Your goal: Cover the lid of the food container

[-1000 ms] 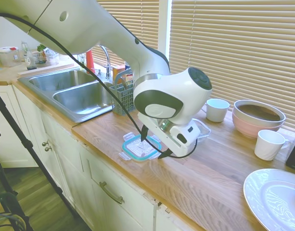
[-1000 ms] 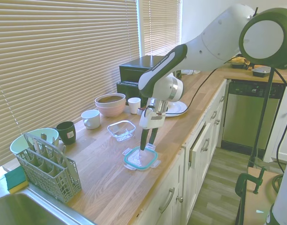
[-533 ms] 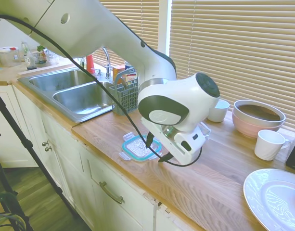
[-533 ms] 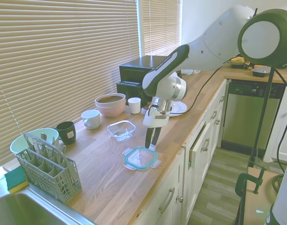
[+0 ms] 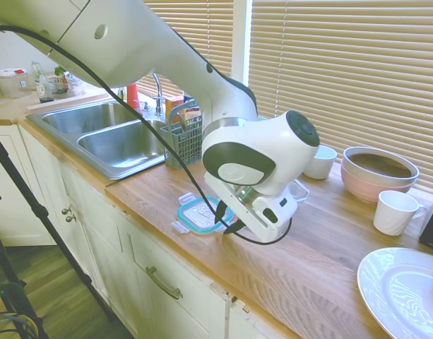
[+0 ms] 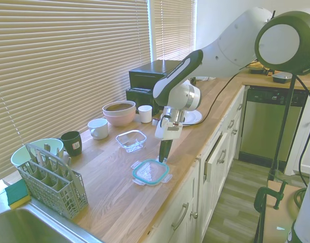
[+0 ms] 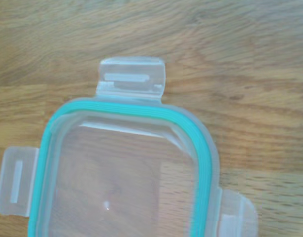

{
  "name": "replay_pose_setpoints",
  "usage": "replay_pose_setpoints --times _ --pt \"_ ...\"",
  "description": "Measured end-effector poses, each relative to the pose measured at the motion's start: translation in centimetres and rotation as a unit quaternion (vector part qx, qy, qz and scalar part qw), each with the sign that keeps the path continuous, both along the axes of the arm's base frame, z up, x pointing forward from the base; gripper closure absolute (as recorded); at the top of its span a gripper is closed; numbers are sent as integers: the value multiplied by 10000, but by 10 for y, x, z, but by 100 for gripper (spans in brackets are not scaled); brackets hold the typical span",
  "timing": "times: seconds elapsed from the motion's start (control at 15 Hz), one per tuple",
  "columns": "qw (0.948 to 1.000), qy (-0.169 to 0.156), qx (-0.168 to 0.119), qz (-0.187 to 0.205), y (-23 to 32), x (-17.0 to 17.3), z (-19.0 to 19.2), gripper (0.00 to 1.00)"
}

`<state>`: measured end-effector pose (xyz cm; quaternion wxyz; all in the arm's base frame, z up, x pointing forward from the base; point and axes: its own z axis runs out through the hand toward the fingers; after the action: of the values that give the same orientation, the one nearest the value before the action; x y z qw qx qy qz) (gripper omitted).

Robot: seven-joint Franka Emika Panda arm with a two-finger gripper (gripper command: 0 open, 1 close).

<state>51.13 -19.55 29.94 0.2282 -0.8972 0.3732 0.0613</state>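
1. Lid (image 6: 151, 171) lies flat on the counter (image 6: 114, 197), close to the front edge. Teal seal rim, clear snap tabs sticking out on the sides.
2. Wrist view: lid (image 7: 122, 173) fills the lower part of the picture, wood grain visible through the clear panel, two tabs fully seen, one more cut off by the frame.
3. Food container (image 6: 131, 140) sits open on the counter, behind the lid toward the blinds, apart from it. Not touching the lid.
4. End effector (image 6: 164, 157) points down at the lid's far edge, on the side nearest the arm. Fingers look partly open with a gap between them; tips at or just above the lid rim, contact can't be confirmed.
5. First exterior view: lid (image 5: 198, 214) is partly hidden by the wrist; both fingers are in view, standing apart.
6. Behind the container: white mug (image 6: 98, 128), dark cup (image 6: 72, 143), pink bowl (image 6: 119, 112), small white cup (image 6: 144, 113).
7. Grey cutlery basket (image 6: 51, 179) near the sink (image 5: 110, 134), mint-green bowl (image 6: 23, 153) behind it.
8. White plate (image 5: 400, 289) further along the counter, well apart from the lid.
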Motion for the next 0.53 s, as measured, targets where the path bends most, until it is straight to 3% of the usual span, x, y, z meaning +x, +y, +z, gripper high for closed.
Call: replay_pose_setpoints --times 0.53 --pt "10000 -15 -8 17 1 1 1 100"
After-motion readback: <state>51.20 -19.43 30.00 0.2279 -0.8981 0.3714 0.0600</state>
